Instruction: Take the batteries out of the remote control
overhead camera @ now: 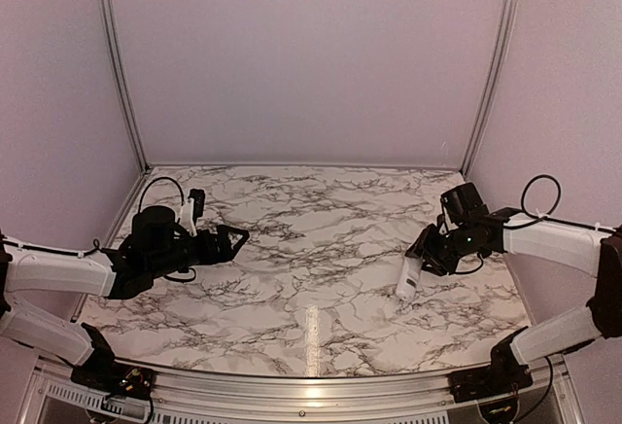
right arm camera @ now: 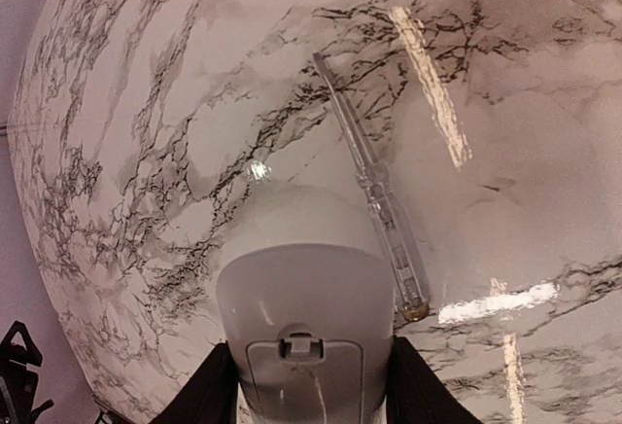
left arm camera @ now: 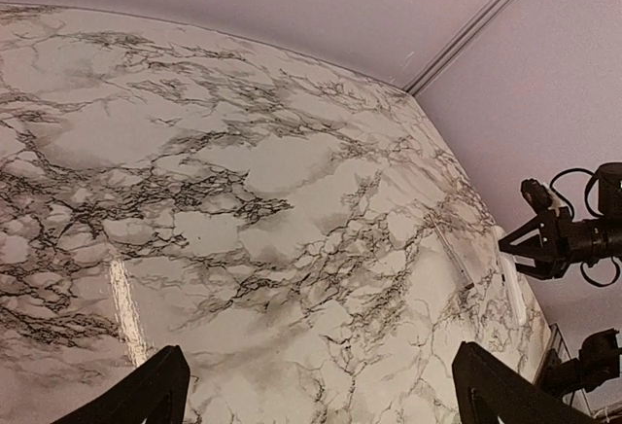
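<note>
My right gripper (overhead camera: 428, 249) is shut on the white remote control (overhead camera: 409, 278) and holds it tilted, its free end down near the marble table. In the right wrist view the remote (right arm camera: 301, 307) fills the gap between my black fingers (right arm camera: 209, 390), and its battery cover with a small latch faces the camera, closed. The batteries are hidden. My left gripper (overhead camera: 238, 237) is open and empty above the table's left side; its fingertips (left arm camera: 160, 385) stand wide apart over bare marble. The remote also shows far right in the left wrist view (left arm camera: 512, 286).
A thin clear stick with a brass-coloured end (right arm camera: 374, 191) lies on the table just right of the remote; it also shows in the left wrist view (left arm camera: 452, 254). Pale walls with metal corner rails (overhead camera: 121, 64) enclose the marble table (overhead camera: 311, 249).
</note>
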Controlling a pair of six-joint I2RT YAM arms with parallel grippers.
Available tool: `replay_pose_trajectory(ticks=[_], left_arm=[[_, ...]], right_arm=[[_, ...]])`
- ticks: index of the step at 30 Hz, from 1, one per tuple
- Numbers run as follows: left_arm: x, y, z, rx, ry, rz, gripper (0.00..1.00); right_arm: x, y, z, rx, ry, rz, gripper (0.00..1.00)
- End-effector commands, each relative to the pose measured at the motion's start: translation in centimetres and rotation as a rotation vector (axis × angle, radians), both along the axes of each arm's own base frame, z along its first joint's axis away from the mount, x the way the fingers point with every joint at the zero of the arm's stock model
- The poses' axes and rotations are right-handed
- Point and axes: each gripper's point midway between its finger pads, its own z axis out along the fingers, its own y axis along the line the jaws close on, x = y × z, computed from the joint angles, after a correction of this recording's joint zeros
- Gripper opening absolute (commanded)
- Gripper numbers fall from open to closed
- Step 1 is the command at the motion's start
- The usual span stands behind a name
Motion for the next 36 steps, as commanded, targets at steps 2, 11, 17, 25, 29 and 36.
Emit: replay_pose_trajectory(ticks=[2,11,17,25,29,36], left_arm=[[-1.4,-3.3,0.9,-0.051,-0.033,-0.13,0.99],[-3.1,-6.4,1.3,-0.103,-0.04,-0.238,0.99],[-3.8,-7.6,1.5,-0.117,-0.048,-0.269,0.99],[-4.2,-8.9,1.2,-0.129,-0.053,-0.291,0.98],[-4.1,-9.4,0.7,-0.121,-0.051,-0.284,0.96],[-4.4,-10.2,0.5,-0.111,-0.067,-0.278,0.94]], right_arm=[[3.1,4.7,2.5,0.113,-0.051,0.014,0.0],[5.8,11.5,3.5,0.221,-0.063,0.062,0.0],[6.8,14.9,4.1,0.29,-0.065,0.076,0.0],[6.8,19.2,6.2,0.376,-0.111,0.049,0.0],[6.0,21.4,6.4,0.437,-0.114,0.044,0.0],[4.8,25.4,6.9,0.484,-0.105,0.082,0.0]])
